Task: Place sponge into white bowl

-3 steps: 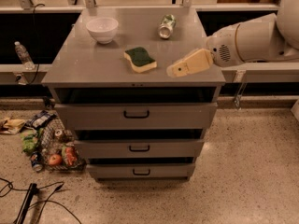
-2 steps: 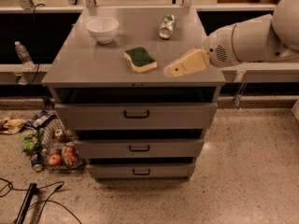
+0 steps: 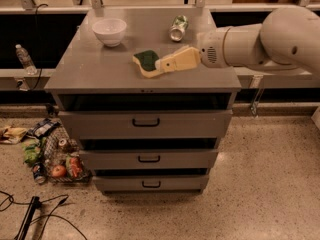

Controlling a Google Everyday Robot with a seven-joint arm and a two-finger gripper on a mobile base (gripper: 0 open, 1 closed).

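Just beside sponge (image 3: 145, 60), claw (image 3: 160, 65).

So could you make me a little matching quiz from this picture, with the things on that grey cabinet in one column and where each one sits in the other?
Things:
1. sponge
2. white bowl
3. drink can
4. gripper

Places:
A. back left of the cabinet top
B. lying on its side at the back, right of centre
C. near the front, about the middle of the top
D. extends in from the right, with its tip at the sponge's right edge

Pairs: 1-C, 2-A, 3-B, 4-D
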